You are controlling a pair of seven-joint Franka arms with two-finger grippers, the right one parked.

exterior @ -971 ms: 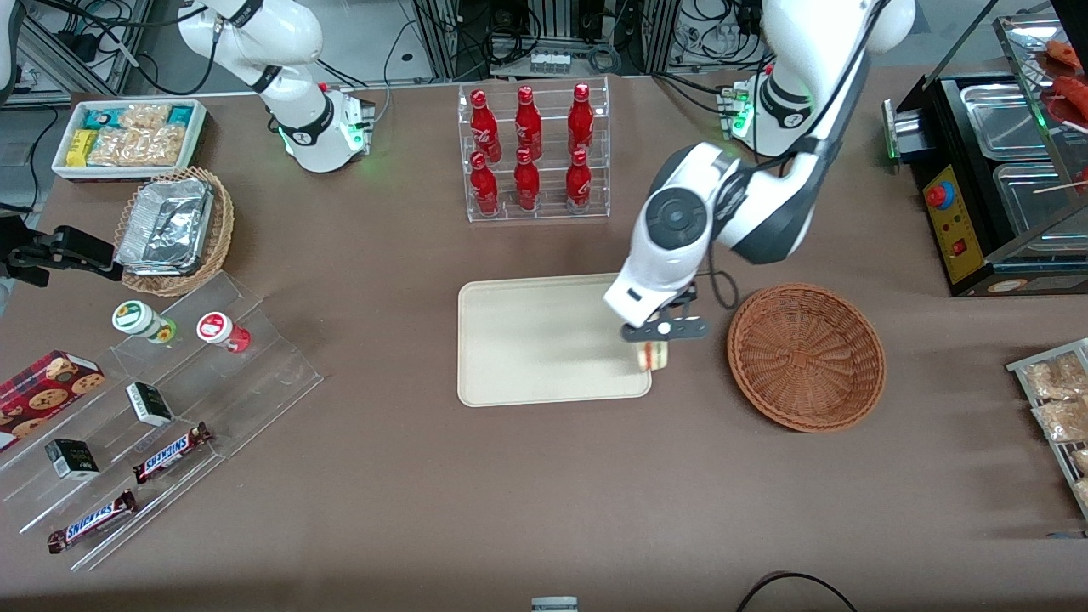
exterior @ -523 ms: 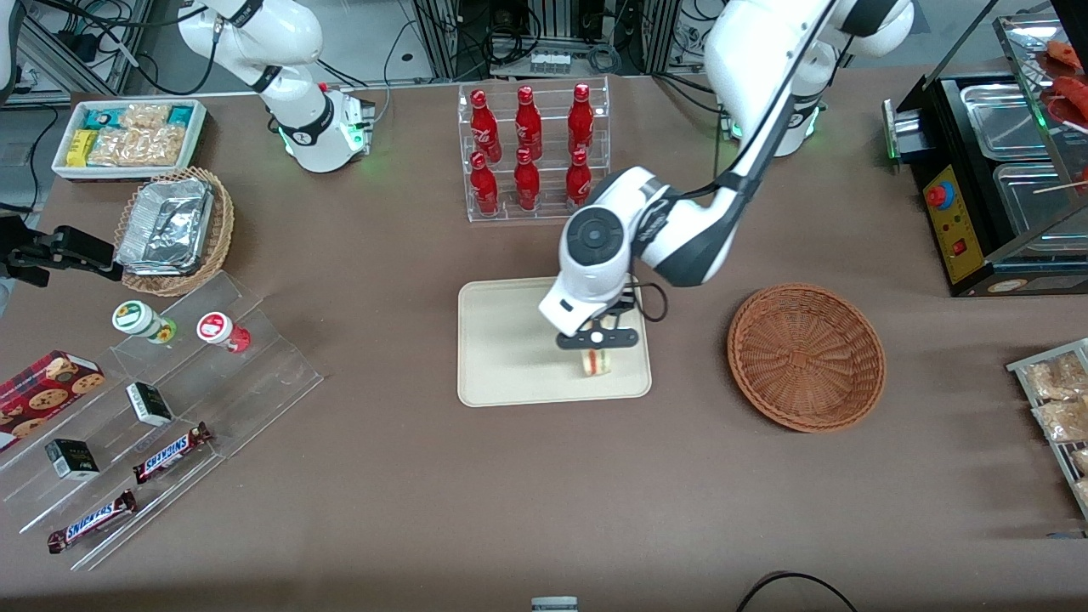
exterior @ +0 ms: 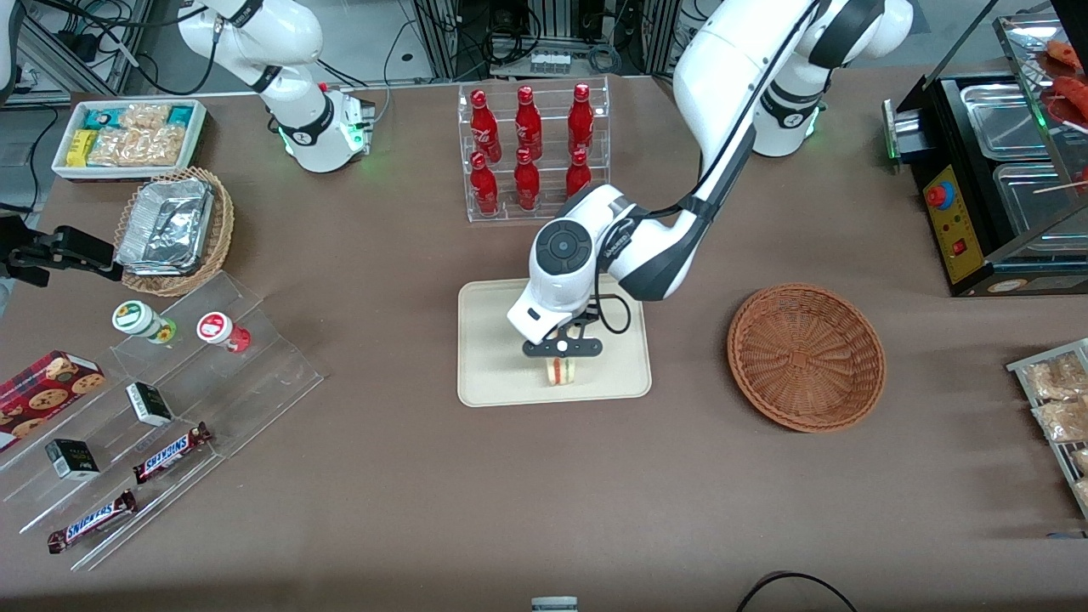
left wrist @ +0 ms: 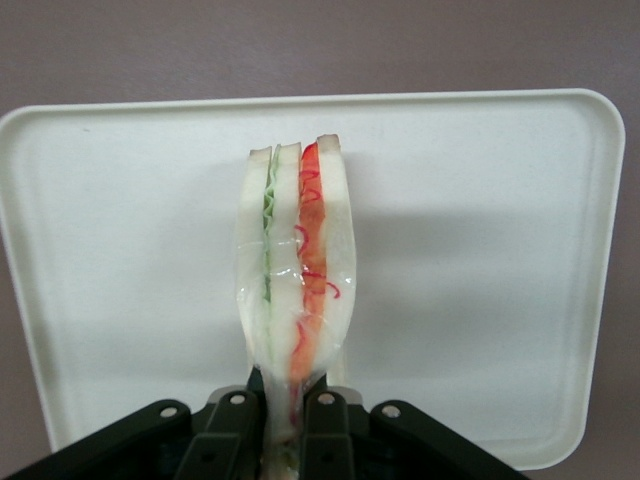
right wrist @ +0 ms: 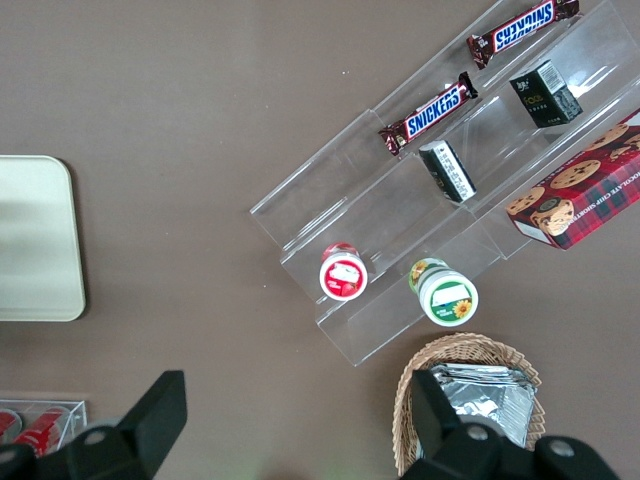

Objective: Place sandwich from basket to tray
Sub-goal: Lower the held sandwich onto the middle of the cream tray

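Note:
My left gripper (exterior: 562, 357) hangs over the cream-beige tray (exterior: 493, 340), near its middle, shut on the sandwich (exterior: 561, 371). In the left wrist view the sandwich (left wrist: 296, 270) is a plastic-wrapped wedge of pale bread with green and red filling stripes, pinched at its narrow end between the black fingers (left wrist: 325, 425), with the tray (left wrist: 480, 250) spread beneath it. The reddish-brown wicker basket (exterior: 806, 357) sits empty on the table beside the tray, toward the working arm's end.
A clear rack of red bottles (exterior: 531, 153) stands farther from the front camera than the tray. Toward the parked arm's end lie a tan basket of foil containers (exterior: 174, 229), a white snack bin (exterior: 127, 136) and acrylic steps with candy bars (exterior: 170, 455). A black food warmer (exterior: 994, 170) stands at the working arm's end.
The gripper has carried the sandwich from the tray's edge nearest the basket across to the tray's middle, moving toward the parked arm's end, and stayed shut on it.

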